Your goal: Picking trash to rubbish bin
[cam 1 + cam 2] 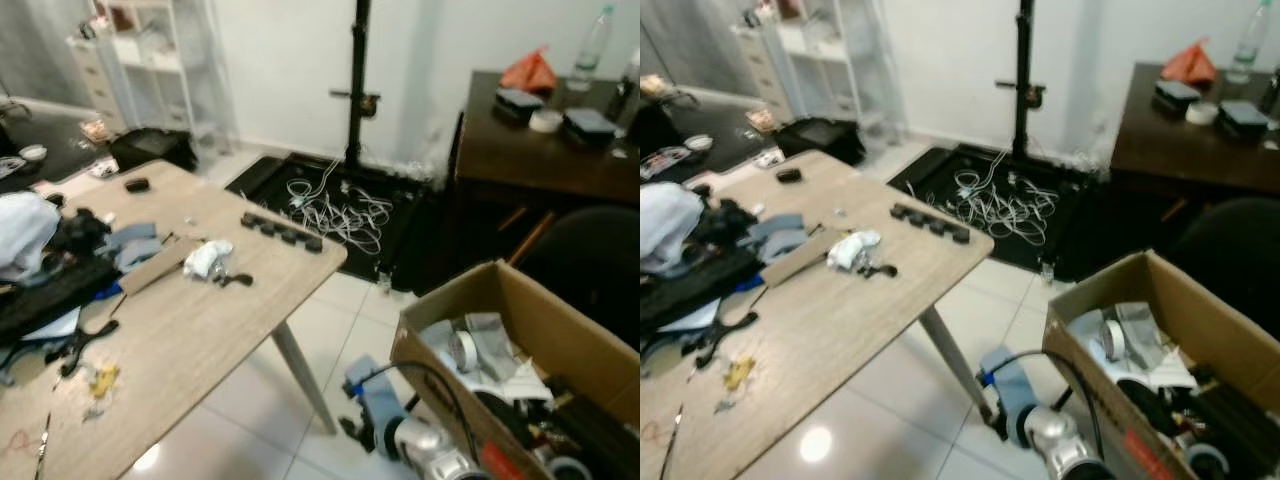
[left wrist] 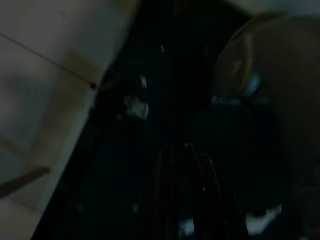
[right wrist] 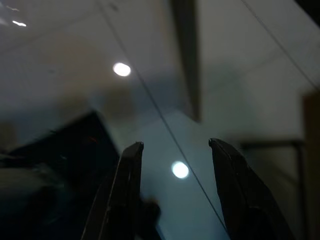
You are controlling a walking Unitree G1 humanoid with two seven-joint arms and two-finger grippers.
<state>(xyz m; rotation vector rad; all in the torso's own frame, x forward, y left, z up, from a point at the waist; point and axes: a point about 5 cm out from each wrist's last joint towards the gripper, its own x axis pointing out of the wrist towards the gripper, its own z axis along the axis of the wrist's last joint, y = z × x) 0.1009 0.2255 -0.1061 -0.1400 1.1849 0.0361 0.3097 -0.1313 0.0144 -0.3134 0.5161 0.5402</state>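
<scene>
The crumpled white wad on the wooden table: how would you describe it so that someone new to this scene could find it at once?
Start at the light wooden table on the robot's left. Near its middle, just short of the row of black blocks, lies the crumpled white wad, beside a strip of brown cardboard. It is much smaller than the big white cloth at the table's far left edge.

Pale wood, white tile, brown card.

The table (image 1: 230, 310) is light wood-grain; the floor (image 1: 250, 420) glossy white tile. A crumpled white wad (image 1: 205, 258) and yellow scraps (image 1: 100, 380) lie on it, beside a row of black blocks (image 1: 282, 232). The box (image 1: 545, 330) is brown cardboard. White cables (image 1: 335, 210) tangle on a black mat (image 1: 260, 178). The desk (image 1: 540, 150) is dark brown, with an orange bag (image 1: 530, 70).
</scene>
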